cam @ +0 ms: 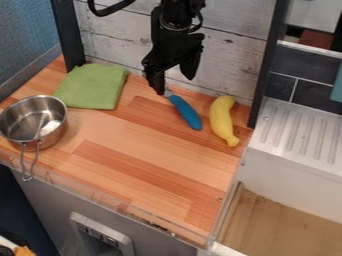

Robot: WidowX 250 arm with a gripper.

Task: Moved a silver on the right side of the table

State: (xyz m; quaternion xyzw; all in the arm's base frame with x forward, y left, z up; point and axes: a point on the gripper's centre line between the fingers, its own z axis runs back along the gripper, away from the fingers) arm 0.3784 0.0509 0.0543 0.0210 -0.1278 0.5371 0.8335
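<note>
- Hanging to the right of the green cloth [92, 86], the hand [174, 84] stands open, gripping nothing; the silver pot [56, 134] sits to the cloth's front left.
- A low carry rightward could tip the pot, should its long handle [27, 177] snag the clear front rail [85, 190].
- That handle points away from the cloth, toward the camera, the long axis running nearly front to back.

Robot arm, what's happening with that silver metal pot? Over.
Black two-finger gripper open, near blue-handled tool. Silver metal pot ungripped, left side of wooden table. Yellow banana, right side, possibly in the way.
</note>
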